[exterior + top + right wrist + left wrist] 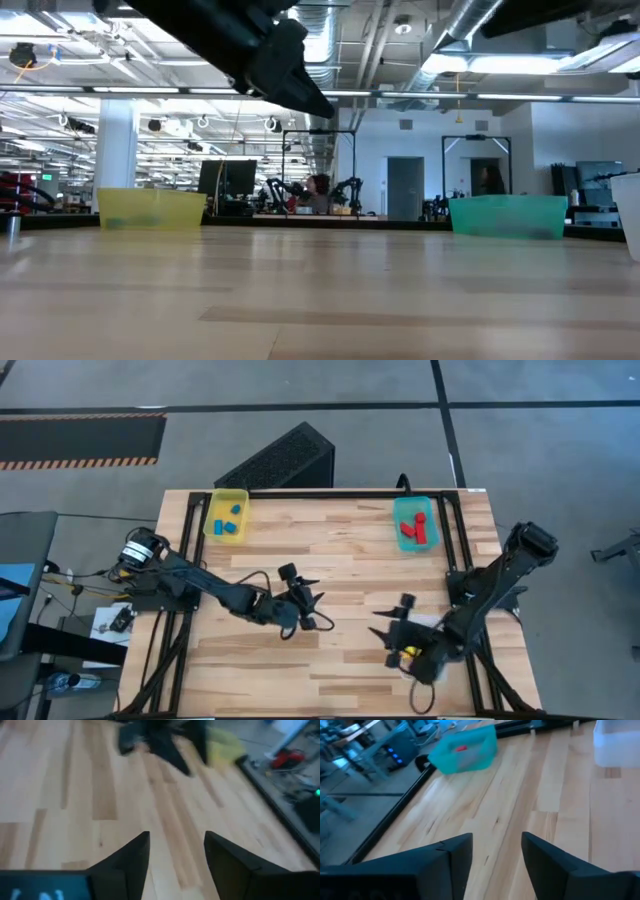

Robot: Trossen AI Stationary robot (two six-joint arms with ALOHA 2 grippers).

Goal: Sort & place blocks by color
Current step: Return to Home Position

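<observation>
Several blue blocks lie in the yellow bin at the table's far left. Red blocks lie in the teal bin at the far right; one red block shows in the left wrist view. A bit of a yellow block shows under my right wrist near the table's near right; the arm hides the rest. My left gripper hovers open over bare wood at mid-table. My right gripper is open too, above bare wood, pointing toward the left gripper.
A clear bin stands at the table's right side, beside my right arm. The low view shows the yellow bin and teal bin along the far edge. Bare wood lies between the two grippers. A black box sits beyond the far edge.
</observation>
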